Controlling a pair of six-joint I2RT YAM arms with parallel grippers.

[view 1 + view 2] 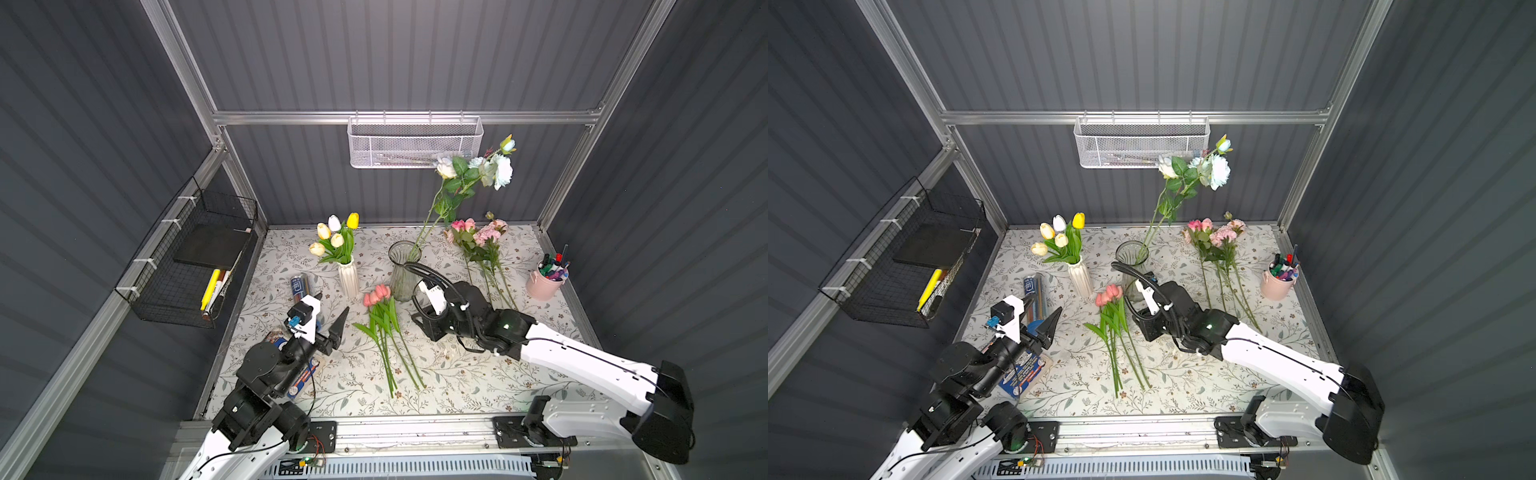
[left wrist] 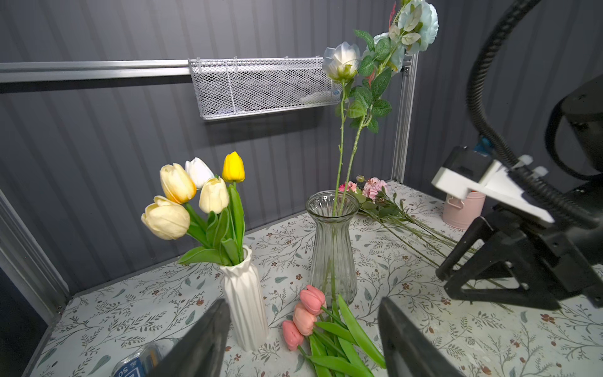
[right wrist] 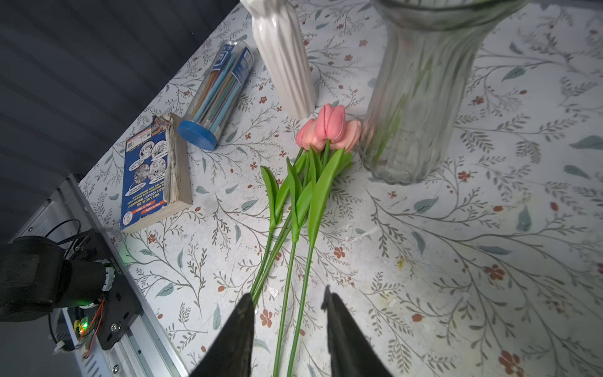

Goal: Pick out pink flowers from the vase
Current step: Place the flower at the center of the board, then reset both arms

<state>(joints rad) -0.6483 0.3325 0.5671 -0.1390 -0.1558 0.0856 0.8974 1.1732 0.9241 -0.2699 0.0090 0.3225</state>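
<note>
On the floral tabletop (image 3: 424, 244), pink tulips (image 3: 329, 127) lie just before the right gripper (image 3: 287, 293).

Bright even light, blurred near edges

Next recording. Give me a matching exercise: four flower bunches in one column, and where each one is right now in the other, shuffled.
Flowers:
1. coral-pink tulips
2. white and pale blue roses
3. yellow and white tulips
4. pink roses and peonies

Places:
A. standing in the white ribbed vase
B. lying on the table, stems toward the pink bucket
C. standing in the clear glass vase
D. lying on the table, blooms near the clear glass vase's base

Pairs: 1-D, 2-C, 3-A, 4-B
</note>
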